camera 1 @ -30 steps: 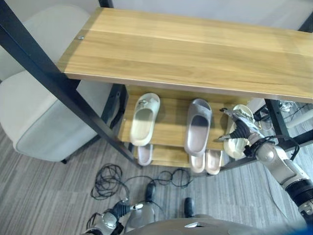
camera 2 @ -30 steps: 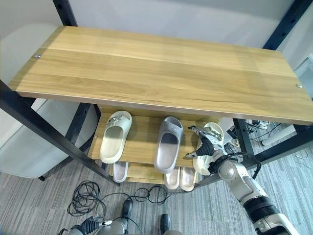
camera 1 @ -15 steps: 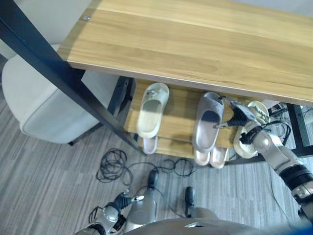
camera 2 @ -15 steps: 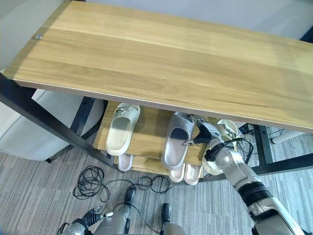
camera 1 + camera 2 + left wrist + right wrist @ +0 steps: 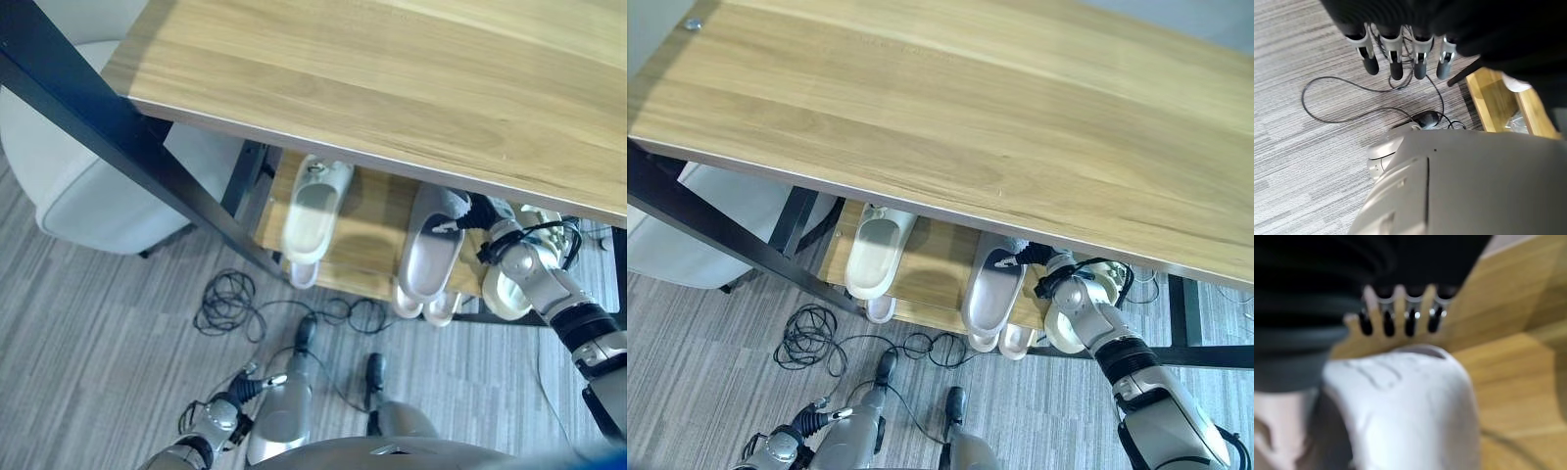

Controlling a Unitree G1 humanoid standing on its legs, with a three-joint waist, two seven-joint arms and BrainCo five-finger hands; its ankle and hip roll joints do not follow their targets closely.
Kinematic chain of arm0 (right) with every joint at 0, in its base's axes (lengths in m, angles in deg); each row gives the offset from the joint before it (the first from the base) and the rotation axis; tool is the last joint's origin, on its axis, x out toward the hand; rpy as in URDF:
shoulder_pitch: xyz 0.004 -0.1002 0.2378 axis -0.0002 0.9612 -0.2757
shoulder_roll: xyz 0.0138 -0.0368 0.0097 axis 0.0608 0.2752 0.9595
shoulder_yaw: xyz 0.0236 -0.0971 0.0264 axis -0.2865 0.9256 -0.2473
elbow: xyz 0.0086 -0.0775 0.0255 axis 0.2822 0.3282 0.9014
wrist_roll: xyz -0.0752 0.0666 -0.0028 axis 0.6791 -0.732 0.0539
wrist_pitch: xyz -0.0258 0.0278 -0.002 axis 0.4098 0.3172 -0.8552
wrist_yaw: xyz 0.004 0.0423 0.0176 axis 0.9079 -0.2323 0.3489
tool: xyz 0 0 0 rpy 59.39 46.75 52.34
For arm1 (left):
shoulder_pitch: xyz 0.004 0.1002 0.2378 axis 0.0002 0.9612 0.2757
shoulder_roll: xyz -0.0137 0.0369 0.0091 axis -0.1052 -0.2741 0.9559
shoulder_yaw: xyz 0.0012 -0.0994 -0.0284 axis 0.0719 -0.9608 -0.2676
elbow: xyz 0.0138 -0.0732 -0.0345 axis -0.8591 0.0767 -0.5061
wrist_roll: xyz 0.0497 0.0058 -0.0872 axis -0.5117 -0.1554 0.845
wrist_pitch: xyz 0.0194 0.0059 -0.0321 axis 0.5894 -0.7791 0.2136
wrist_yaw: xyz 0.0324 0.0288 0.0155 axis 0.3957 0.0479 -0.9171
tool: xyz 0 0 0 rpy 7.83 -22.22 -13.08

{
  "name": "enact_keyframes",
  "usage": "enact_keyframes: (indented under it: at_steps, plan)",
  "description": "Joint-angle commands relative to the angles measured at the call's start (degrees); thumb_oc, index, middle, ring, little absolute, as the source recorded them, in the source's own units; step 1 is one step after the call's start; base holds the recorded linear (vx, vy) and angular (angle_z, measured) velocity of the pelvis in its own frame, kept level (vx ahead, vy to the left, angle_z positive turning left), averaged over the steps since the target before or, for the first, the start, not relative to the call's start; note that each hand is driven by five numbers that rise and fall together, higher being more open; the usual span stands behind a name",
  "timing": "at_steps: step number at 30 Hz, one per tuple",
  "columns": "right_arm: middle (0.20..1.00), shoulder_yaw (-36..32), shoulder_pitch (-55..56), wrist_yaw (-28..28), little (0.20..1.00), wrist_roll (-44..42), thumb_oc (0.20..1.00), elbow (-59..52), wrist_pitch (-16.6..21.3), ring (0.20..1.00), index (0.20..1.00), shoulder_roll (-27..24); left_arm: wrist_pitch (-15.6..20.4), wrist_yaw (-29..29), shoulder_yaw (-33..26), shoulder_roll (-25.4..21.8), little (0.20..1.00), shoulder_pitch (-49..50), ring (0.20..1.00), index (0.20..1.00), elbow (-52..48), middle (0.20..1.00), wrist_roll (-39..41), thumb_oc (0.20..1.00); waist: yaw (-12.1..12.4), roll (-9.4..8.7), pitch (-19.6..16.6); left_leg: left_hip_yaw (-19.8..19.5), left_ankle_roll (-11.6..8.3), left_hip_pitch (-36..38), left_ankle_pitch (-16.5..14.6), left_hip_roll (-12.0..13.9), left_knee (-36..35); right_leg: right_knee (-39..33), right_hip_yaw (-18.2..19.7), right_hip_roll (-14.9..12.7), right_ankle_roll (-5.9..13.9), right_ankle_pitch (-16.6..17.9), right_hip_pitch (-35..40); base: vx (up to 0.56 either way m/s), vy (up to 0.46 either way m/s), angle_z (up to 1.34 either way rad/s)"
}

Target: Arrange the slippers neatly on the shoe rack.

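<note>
Writing cannot be read anywhere. Right hand [image 5: 1055,264] reaches under the shelf [image 5: 950,98], straight fingers [image 5: 1409,323] over the grey slipper [image 5: 991,294]; cream slipper [image 5: 1068,323] lies beside. Left hand [image 5: 1400,54] hangs with relaxed fingers.

Smooth matt wooden shoe rack [image 5: 392,78]

Right hand [image 5: 477,211] touches grey slipper [image 5: 428,257] on shoe rack [image 5: 377,211].
</note>
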Motion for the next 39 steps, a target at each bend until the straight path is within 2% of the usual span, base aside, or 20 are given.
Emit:
enact_keyframes:
  at_steps: [1,2,3,5,6,8,13,17,19,23,31,39]
  plan:
    - [1.000,0.1,-4.8,-1.9,1.000,-1.6,1.000,2.2,-0.6,1.000,1.000,-1.7,-0.1,-0.4,2.5,0.1,1.000,-0.2,1.000,1.000,4.0,1.000,1.1,1.000,2.2,0.56,0.7,0.2,1.05,-0.3,-3.3,-1.9,1.9,3.7,3.1,-1.1,2.74,-2.8,1.1,0.00,0.000,0.00]
    - [0.671,0.6,-5.1,-1.8,0.671,-1.5,0.671,2.4,-0.8,0.671,0.671,-1.7,-0.1,-0.4,2.6,-0.2,1.000,-0.4,1.000,1.000,3.9,1.000,1.3,1.000,2.3,0.49,0.8,0.2,1.01,-0.4,-3.2,-1.9,2.0,3.7,3.1,-1.1,2.73,-2.8,1.0,0.00,0.000,0.00]
    - [0.501,0.9,-5.2,-1.7,0.501,-1.3,0.501,2.3,-1.0,0.501,0.501,-1.6,-0.1,-0.4,2.5,-0.3,1.000,-0.5,1.000,1.000,3.8,1.000,1.3,1.000,2.4,0.43,0.8,0.2,1.00,-0.5,-3.3,-1.8,2.0,3.7,3.1,-1.1,2.72,-2.8,0.9,0.00,0.000,0.00]
    - [0.391,1.5,-5.4,-1.4,0.391,-0.6,0.391,2.2,-1.3,0.391,0.391,-1.2,-0.2,-0.4,2.4,-0.5,1.000,-0.8,1.000,1.000,3.8,1.000,1.5,1.000,2.5,0.34,1.0,0.2,0.97,-0.6,-3.3,-1.8,2.1,3.7,3.1,-1.0,2.72,-2.8,0.8,0.00,0.000,0.00]
    - [0.382,1.5,-5.4,-1.4,0.382,-0.6,0.382,2.3,-1.3,0.382,0.382,-1.2,-0.2,-0.4,2.4,-0.5,1.000,-0.8,1.000,1.000,3.8,1.000,1.5,1.000,2.5,0.34,1.0,0.2,0.96,-0.7,-3.3,-1.8,2.2,3.7,3.1,-1.0,2.72,-2.8,0.8,0.00,0.000,0.00]
    - [0.200,1.6,-4.8,-1.2,0.200,0.8,0.200,1.0,-1.6,0.200,0.200,-0.8,-0.3,-0.3,2.2,-0.6,1.000,-1.2,1.000,1.000,3.8,1.000,1.4,1.000,2.5,0.11,1.0,0.1,0.94,-0.6,-3.4,-1.8,2.2,3.6,3.1,-0.9,2.69,-2.9,0.8,0.00,0.000,0.00]
    - [0.200,0.3,-0.7,-1.6,0.200,3.7,0.200,-1.6,-2.1,0.200,0.200,1.1,-0.8,-0.3,1.5,-0.3,1.000,-1.9,1.000,1.000,3.8,1.000,0.9,1.000,2.0,-0.32,0.6,0.1,1.17,0.3,-4.1,-1.5,2.3,3.6,3.3,-0.8,2.69,-3.3,1.5,0.00,0.000,0.00]
    - [0.200,-0.9,2.3,-2.4,0.200,8.1,0.200,-4.5,-2.6,0.200,0.200,0.4,-1.3,0.0,0.9,-0.3,1.000,-2.4,1.000,1.000,3.5,1.000,0.4,1.000,1.6,-0.54,0.3,0.3,1.32,1.1,-4.5,-1.3,2.3,3.5,3.4,-0.7,2.60,-3.6,2.1,0.00,0.000,0.00]
    - [0.200,-3.7,5.5,-4.5,0.200,10.7,0.200,-9.0,-1.6,0.200,0.200,-0.2,-1.3,-0.2,0.2,-0.1,1.000,-2.6,1.000,1.000,3.4,1.000,-0.7,1.000,1.1,-0.77,0.1,0.4,1.47,1.6,-4.9,-1.0,2.6,3.4,3.5,-0.6,2.61,-3.7,2.6,0.00,-0.004,0.03]
    - [0.200,-6.0,8.8,-5.3,0.200,13.5,0.200,-14.5,-0.8,0.200,0.200,-0.6,-1.4,-0.2,-0.7,-0.2,1.000,-2.4,1.000,1.000,3.6,1.000,-1.4,1.000,1.0,-1.06,-0.3,0.5,1.58,2.2,-5.3,-0.7,2.9,3.3,3.7,-0.4,2.56,-3.9,3.1,0.00,-0.004,-0.01]
    - [0.200,-10.9,23.5,-1.8,0.200,16.1,0.200,-32.9,2.8,0.200,0.200,-0.6,-2.1,0.5,-3.5,-0.3,1.000,0.0,1.000,1.000,4.4,1.000,-2.9,1.000,-0.7,-2.85,-2.8,1.5,1.72,4.8,-7.2,0.2,4.5,3.5,4.8,0.0,2.58,-4.0,5.4,0.01,-0.004,-0.06]
    - [0.200,-13.1,35.6,2.1,0.200,17.3,0.200,-41.6,5.6,0.200,0.200,-1.4,-1.7,0.8,-5.6,-0.4,1.000,2.0,1.000,1.000,3.6,1.000,-2.6,1.000,-2.5,-3.03,-5.7,2.5,1.73,7.4,-8.0,0.5,4.4,3.5,5.2,0.1,2.78,-3.9,7.1,0.01,0.014,-0.09]
